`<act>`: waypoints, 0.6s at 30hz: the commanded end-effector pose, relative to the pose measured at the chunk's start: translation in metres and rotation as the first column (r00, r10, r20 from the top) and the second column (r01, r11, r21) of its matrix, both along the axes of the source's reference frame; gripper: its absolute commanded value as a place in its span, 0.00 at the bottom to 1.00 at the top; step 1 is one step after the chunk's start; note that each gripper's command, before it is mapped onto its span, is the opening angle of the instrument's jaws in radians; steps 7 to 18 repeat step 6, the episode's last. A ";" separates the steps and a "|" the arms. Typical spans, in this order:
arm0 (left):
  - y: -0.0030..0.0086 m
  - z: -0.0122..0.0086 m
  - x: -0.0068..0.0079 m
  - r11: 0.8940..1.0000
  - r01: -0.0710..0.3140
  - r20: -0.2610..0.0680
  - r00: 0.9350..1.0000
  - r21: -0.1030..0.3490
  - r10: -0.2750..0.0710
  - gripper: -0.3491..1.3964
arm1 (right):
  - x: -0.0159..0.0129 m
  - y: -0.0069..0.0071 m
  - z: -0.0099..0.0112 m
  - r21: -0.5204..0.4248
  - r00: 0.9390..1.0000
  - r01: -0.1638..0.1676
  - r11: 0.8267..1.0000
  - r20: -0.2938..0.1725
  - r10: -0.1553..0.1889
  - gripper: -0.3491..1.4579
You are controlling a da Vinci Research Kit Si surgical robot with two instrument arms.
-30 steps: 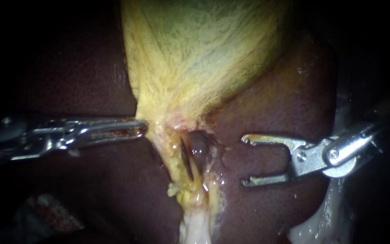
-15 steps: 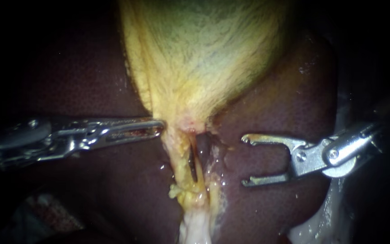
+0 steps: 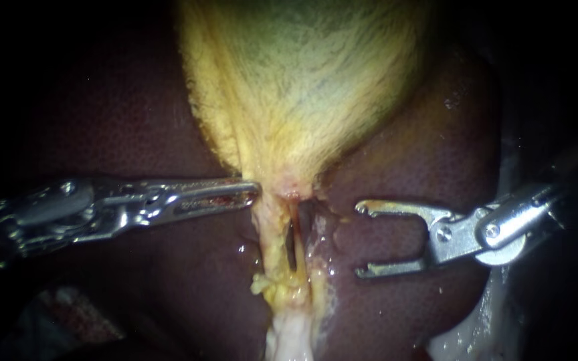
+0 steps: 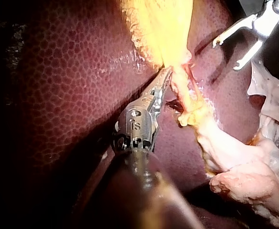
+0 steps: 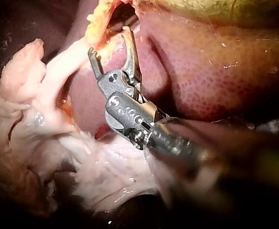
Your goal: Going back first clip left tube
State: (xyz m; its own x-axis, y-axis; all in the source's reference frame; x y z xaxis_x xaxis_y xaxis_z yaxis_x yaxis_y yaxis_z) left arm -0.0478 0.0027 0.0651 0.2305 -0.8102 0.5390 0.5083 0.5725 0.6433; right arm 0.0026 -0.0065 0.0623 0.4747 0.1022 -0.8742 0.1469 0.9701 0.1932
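We are gripping the gallbladder's neck with our left instrument (image 3: pixel 252 194), jaws closed on it | right instrument (image 3: pixel 359 239) hovering over the liver (image 3: pixel 409 167) (jaws gaping, empty)

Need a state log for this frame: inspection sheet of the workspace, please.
Surface: liver, dark red and wet, with the gallbladder over it.
Job's things: left tube runs down from the gallbladder's neck, a dark gap beside it; no clip seen on it.
Clutter: pale loose tissue below the tube.
Instruments: left instrument has its jaws closed on the gallbladder's neck; right instrument has its jaws open, gripping nothing, over the liver and apart from the tube.
Cables: nothing seen.
Surroundings: dark, nothing seen.
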 end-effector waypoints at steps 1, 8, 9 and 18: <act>0.0000 0.0001 0.0001 1.000 -0.001 0.001 1.000 0.000 0.001 0.00 | 0.0000 0.0000 0.0001 0.000 1.000 0.000 1.000 0.000 0.000 0.53; 0.0001 0.0003 0.0001 1.000 -0.002 0.001 1.000 0.000 0.002 0.00 | 0.0000 -0.0001 0.0001 -0.006 1.000 0.003 1.000 -0.001 -0.003 0.53; 0.0001 0.0003 0.0001 1.000 -0.002 0.001 1.000 0.000 0.002 0.00 | 0.0000 -0.0001 0.0001 -0.006 1.000 0.003 1.000 -0.001 -0.003 0.53; 0.0001 0.0003 0.0001 1.000 -0.002 0.001 1.000 0.000 0.002 0.00 | 0.0000 -0.0001 0.0001 -0.006 1.000 0.003 1.000 -0.001 -0.003 0.53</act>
